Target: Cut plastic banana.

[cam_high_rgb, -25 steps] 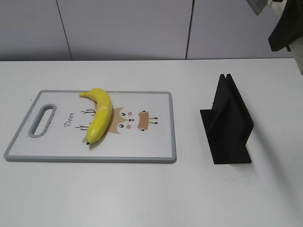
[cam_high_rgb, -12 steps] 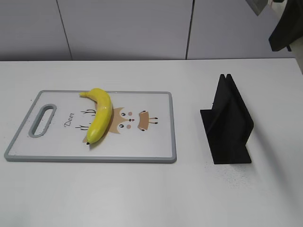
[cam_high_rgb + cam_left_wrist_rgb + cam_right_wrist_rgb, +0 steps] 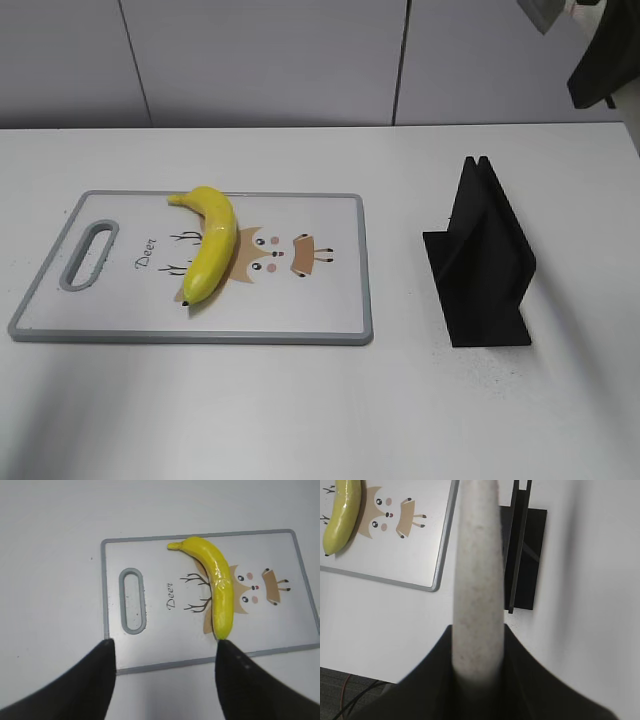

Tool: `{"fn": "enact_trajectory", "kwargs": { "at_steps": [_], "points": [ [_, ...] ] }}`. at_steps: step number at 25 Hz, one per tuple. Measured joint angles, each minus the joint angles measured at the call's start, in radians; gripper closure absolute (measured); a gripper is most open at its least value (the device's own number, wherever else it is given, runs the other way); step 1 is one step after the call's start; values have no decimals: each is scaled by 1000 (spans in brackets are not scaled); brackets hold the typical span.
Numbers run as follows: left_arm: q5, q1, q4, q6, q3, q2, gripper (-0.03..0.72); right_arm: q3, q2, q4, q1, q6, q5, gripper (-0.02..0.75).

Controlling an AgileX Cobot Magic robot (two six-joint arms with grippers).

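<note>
Left gripper [image 3: 165, 680]: wide open above the cutting board [image 3: 150, 555]; it should pin the plastic banana [image 3: 216, 585].
Right gripper [image 3: 476, 655]: clamped on the knife [image 3: 476, 580]; it should slice mid-banana.

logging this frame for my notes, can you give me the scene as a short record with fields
surface: white table
board: white cutting board with grey rim, handle slot and deer drawing, flat on the table
banana: glossy yellow curved plastic banana, whole, lying on the board over the deer drawing
stand: black slotted knife stand, right of the board, slot empty
left gripper: open, above the board's near edge, touching nothing
right gripper: shut on a pale speckled knife, raised above the table near the stand
cut: not yet started
</note>
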Motion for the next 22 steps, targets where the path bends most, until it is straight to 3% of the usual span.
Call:
{"fn": "enact_trajectory", "kwargs": {
  "at_steps": [13, 22],
  "points": [
    [-68, -331, 32, -49, -52, 366, 105, 0, 0, 9, 0, -1, 0, 557],
    [-87, -391, 58, -77, -52, 570, 105, 0, 0, 19, 0, -1, -1, 557]
  ]
}}
